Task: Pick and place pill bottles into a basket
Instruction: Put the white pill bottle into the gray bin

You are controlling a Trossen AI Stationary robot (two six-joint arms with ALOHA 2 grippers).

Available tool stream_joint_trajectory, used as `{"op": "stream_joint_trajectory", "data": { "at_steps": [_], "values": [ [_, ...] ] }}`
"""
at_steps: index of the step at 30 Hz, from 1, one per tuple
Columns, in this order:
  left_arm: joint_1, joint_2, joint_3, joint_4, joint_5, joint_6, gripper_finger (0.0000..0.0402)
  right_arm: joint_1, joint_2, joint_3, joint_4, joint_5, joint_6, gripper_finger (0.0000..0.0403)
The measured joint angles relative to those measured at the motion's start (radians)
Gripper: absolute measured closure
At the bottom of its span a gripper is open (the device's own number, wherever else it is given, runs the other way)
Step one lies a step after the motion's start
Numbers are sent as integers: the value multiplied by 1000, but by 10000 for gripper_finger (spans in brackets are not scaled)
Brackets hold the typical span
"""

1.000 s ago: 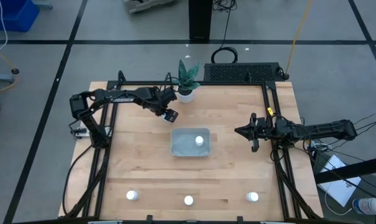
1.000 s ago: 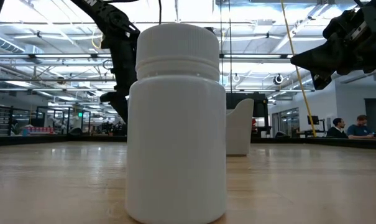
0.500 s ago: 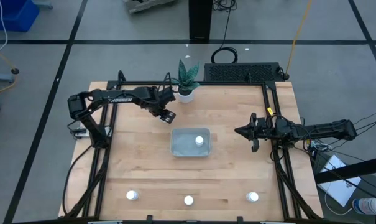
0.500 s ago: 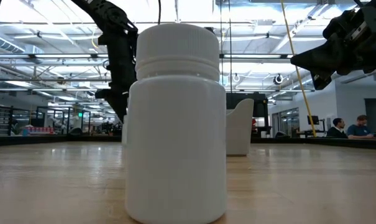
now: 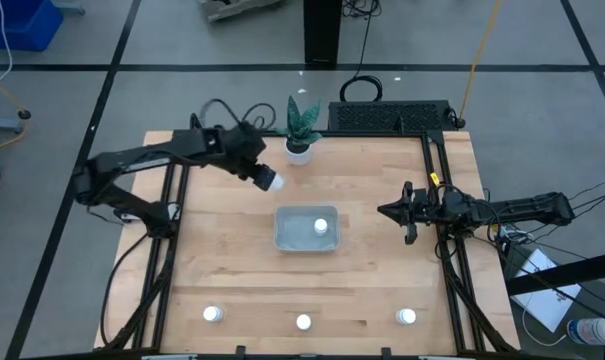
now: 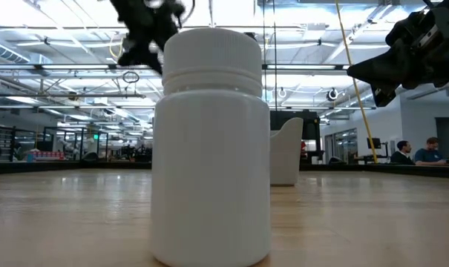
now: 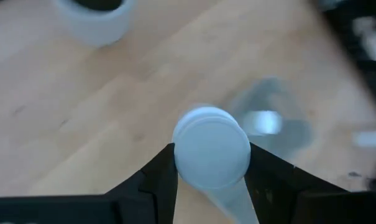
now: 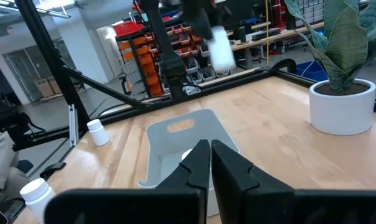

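My left gripper [image 5: 265,179] is shut on a small white pill bottle [image 5: 273,181], high above the table between the plant pot and the pale grey-blue basket [image 5: 294,238]. The bottle also shows in the left wrist view [image 7: 211,148] and the right wrist view [image 8: 220,48]. One bottle [image 5: 321,226] stands inside the basket. Three more bottles stand along the near edge [image 5: 213,314] [image 5: 303,322] [image 5: 407,317]; the middle one fills the low view [image 6: 209,148]. My right gripper [image 5: 385,211] is shut and empty, raised at the table's right. My left gripper pinches the bottle between its two fingers [image 7: 165,169], on two opposite sides just below the cap [image 7: 211,147]. The fingers slant down from the table's left. The bottle is lifted clear of the table, a little tilted, with its cap toward the wrist camera.
A white plant pot with a green plant [image 5: 299,150] stands at the far edge, close to my left gripper. A black ribbed box [image 5: 390,117] lies at the far right. Black frame rails [image 5: 437,180] run along the table's left and right sides.
My left gripper has risen from low over the table near the plant pot, taking the pill bottle with it. The bottle is now lifted clear of the table. My left arm's elbow has swung out toward the table's left.
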Motion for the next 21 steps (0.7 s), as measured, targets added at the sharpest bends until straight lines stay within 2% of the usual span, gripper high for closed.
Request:
{"op": "stream_joint_trajectory", "data": {
  "at_steps": [4,9,17,21],
  "values": [
    [-74,-10,102,-1,3,-2,235,0,0,0,-1,0,0,394],
    [-193,30,205,5,-71,5,239,0,0,0,-1,0,0,394],
    [-294,158,219,-48,-153,60,237,0,0,0,0,0,0,394],
    [-311,249,218,-17,-133,88,238,0,0,0,0,0,0,394]
  ]
}}
